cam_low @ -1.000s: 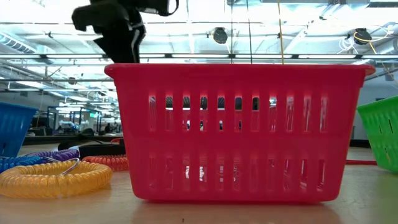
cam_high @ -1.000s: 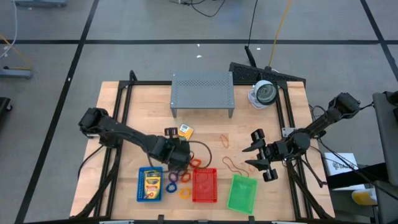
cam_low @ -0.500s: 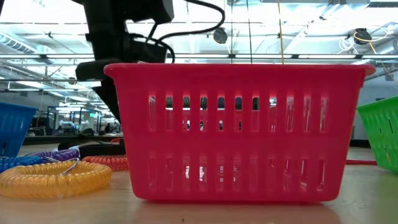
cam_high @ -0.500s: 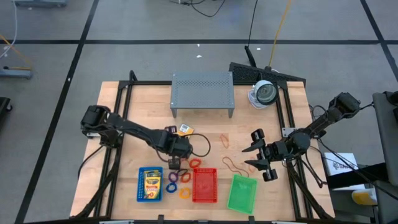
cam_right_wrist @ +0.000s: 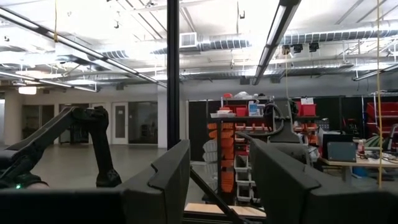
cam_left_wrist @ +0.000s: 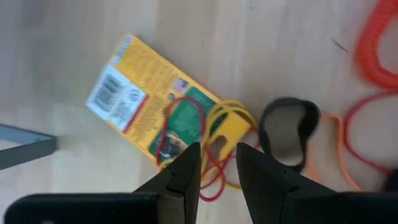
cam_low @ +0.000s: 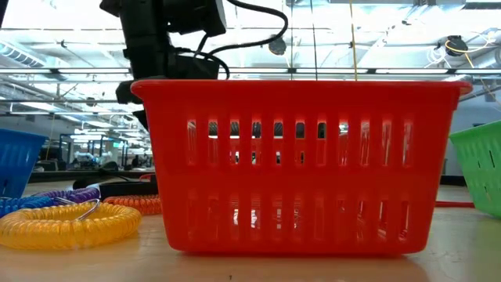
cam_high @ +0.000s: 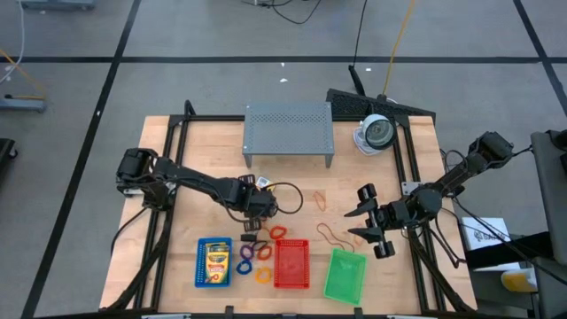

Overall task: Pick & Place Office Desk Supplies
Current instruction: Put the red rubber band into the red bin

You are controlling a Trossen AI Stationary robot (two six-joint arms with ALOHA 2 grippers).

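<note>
My left gripper (cam_high: 255,205) hovers over the yellow crayon box (cam_left_wrist: 166,110) lying flat on the table near the grey shelf (cam_high: 288,131), its jaws slightly parted with nothing between them. Red rubber bands (cam_left_wrist: 186,134) loop across the box. My right gripper (cam_high: 368,224) waits open beyond the green tray (cam_high: 345,274), gripping nothing.

Open-plan robotics lab or workshop: exposed ceiling ducts (cam_right_wrist: 211,43), strip lights (cam_right_wrist: 280,22), stocked storage racks (cam_right_wrist: 239,134), taped grey floor (cam_high: 177,53), wooden table (cam_high: 204,155) at 6 o'clock.
</note>
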